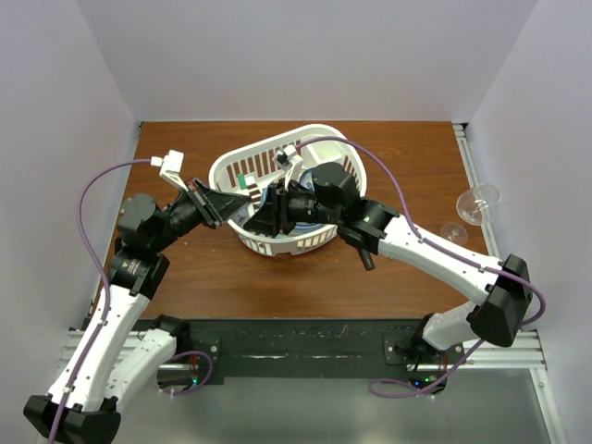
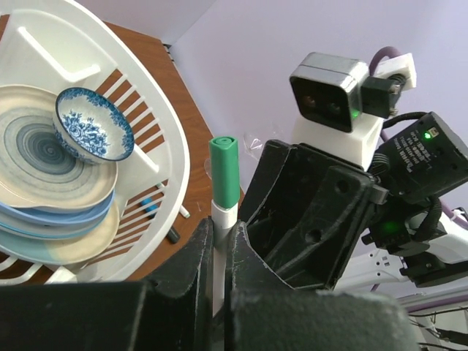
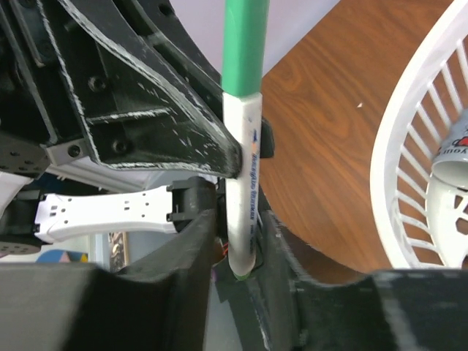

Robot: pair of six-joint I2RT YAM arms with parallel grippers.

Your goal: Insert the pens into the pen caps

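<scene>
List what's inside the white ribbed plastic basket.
The white plastic basket holds stacked round ceramic plates topped by a small blue-floral bowl, plus a white printed mug. From above, the left hand, gripping a green-capped white pen, and right hand, closing around it, cover the rest.

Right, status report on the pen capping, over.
Left gripper shut on white pen. Right gripper closing on same pen. Green cap on its end. White basket alongside, not blocking.

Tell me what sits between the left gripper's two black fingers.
A white stick pen with a dark green cap on its end, clamped in the left gripper. The left wrist view shows it.
</scene>
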